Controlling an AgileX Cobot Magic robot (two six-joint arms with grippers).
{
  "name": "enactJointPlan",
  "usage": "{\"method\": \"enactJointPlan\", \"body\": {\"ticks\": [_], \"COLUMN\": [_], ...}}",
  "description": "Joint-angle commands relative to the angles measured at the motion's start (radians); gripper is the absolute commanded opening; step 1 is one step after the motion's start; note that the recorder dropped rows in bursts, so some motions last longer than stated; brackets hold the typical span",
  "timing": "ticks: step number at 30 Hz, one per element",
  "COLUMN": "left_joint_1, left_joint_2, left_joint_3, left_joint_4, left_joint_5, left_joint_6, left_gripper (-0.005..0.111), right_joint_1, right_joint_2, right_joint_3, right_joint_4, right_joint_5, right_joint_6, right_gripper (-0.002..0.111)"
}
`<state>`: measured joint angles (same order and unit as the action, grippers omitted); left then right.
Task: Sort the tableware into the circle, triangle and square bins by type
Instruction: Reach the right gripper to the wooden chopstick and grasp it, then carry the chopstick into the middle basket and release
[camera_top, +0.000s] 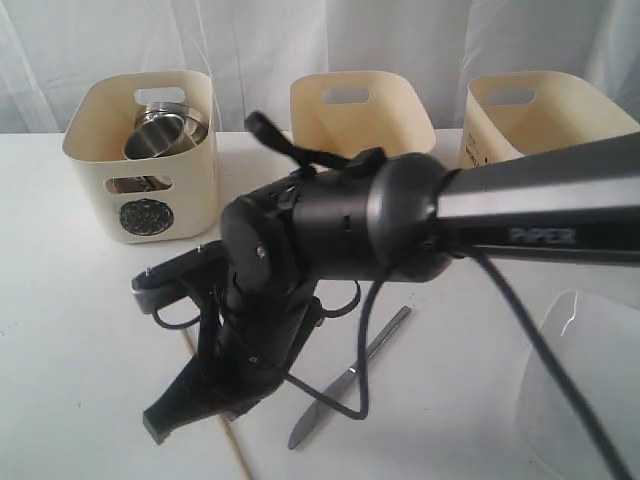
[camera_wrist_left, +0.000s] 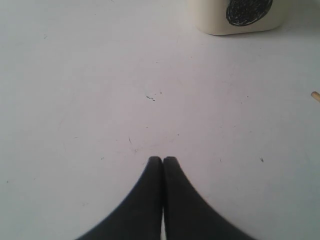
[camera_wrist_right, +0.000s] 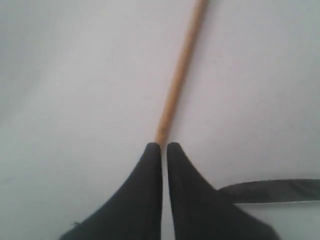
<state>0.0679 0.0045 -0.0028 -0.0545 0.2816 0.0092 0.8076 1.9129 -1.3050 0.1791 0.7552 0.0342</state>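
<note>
**Three bins at the far edge, one chopstick under the right gripper**

Three cream tubs stand in a row along the far edge of the white tabletop (camera_top: 70, 380). The circle bin (camera_top: 95, 150) is nearest the far left corner, with its black scribbled circle (camera_top: 135, 216) low on the front wall, and steel cups (camera_top: 160, 135) lie tilted inside it. The middle bin (camera_top: 400, 120) has its front hidden behind the arm. The right-hand bin (camera_top: 560, 120) shows only part of a dark mark on its front, and I cannot tell the shape.

The right arm (camera_top: 540, 215) reaches across the middle of the tabletop and bends down toward the near edge, left of centre. The right gripper (camera_wrist_right: 163, 145) has its fingers drawn almost together, with only a thin slit between them. The wooden chopstick (camera_wrist_right: 180, 75) lies on the tabletop beneath the tips. In the exterior view a short length of it also shows past the gripper, close to the near edge.

A steel knife (camera_top: 390, 330) lies just beside the gripper on its right, slanting toward the near edge. A pale squarish plate (camera_top: 585, 400) sits at the near right corner, well apart from the chopstick.

The left gripper (camera_wrist_left: 162, 159) hangs over bare tabletop with its fingers pressed together and holding nothing. The circle bin is near it, and a chopstick tip just shows at the edge of its view.
</note>
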Motion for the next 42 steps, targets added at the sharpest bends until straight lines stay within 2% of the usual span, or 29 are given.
{"method": "enactJointPlan", "body": {"ticks": [1,5,11,15,19,21,23,24,25,28,32,36,42], "left_joint_1": [0.001,0.001,0.001,0.001,0.001,0.001,0.001,0.001,0.001,0.001,0.001,0.001,0.001], "left_joint_2": [-0.005,-0.005,-0.005,-0.005,-0.005,-0.005,-0.005,-0.005,-0.005,-0.005,-0.005,-0.005,-0.005], "left_joint_3": [0.003,0.003,0.003,0.003,0.003,0.003,0.003,0.003,0.003,0.003,0.003,0.003,0.003], "left_joint_4": [-0.002,-0.002,-0.002,-0.002,-0.002,-0.002,-0.002,-0.002,-0.002,-0.002,-0.002,-0.002,-0.002], "left_joint_5": [0.001,0.001,0.001,0.001,0.001,0.001,0.001,0.001,0.001,0.001,0.001,0.001,0.001], "left_joint_6": [-0.009,-0.009,-0.009,-0.009,-0.009,-0.009,-0.009,-0.009,-0.009,-0.009,-0.009,-0.009,-0.009], "left_gripper": [0.000,0.000,0.000,0.000,0.000,0.000,0.000,0.000,0.000,0.000,0.000,0.000,0.000], "right_joint_1": [0.029,0.029,0.029,0.029,0.029,0.029,0.029,0.029,0.029,0.027,0.002,-0.091,-0.310], "right_joint_2": [0.051,0.056,0.098,0.127,0.173,0.198,0.215,0.225,0.225,0.207,0.054,-0.104,-0.227], "right_joint_3": [-0.075,-0.082,-0.082,-0.082,-0.082,-0.082,-0.082,-0.082,-0.082,-0.085,-0.153,-0.183,-0.183], "right_joint_4": [-0.196,-0.167,-0.052,-0.054,-0.059,-0.071,-0.098,-0.108,-0.126,-0.164,-0.265,-0.427,-0.435], "right_joint_5": [0.053,-0.030,-0.054,-0.096,-0.108,-0.108,-0.106,-0.104,-0.104,-0.088,0.018,0.028,-0.100], "right_joint_6": [0.135,0.109,-0.016,-0.012,-0.012,-0.012,-0.012,-0.012,-0.012,-0.005,-0.050,-0.026,-0.013], "right_gripper": [0.003,0.005,0.031,0.034,0.033,0.028,0.016,0.005,0.000,0.000,0.000,0.000,0.000]}}
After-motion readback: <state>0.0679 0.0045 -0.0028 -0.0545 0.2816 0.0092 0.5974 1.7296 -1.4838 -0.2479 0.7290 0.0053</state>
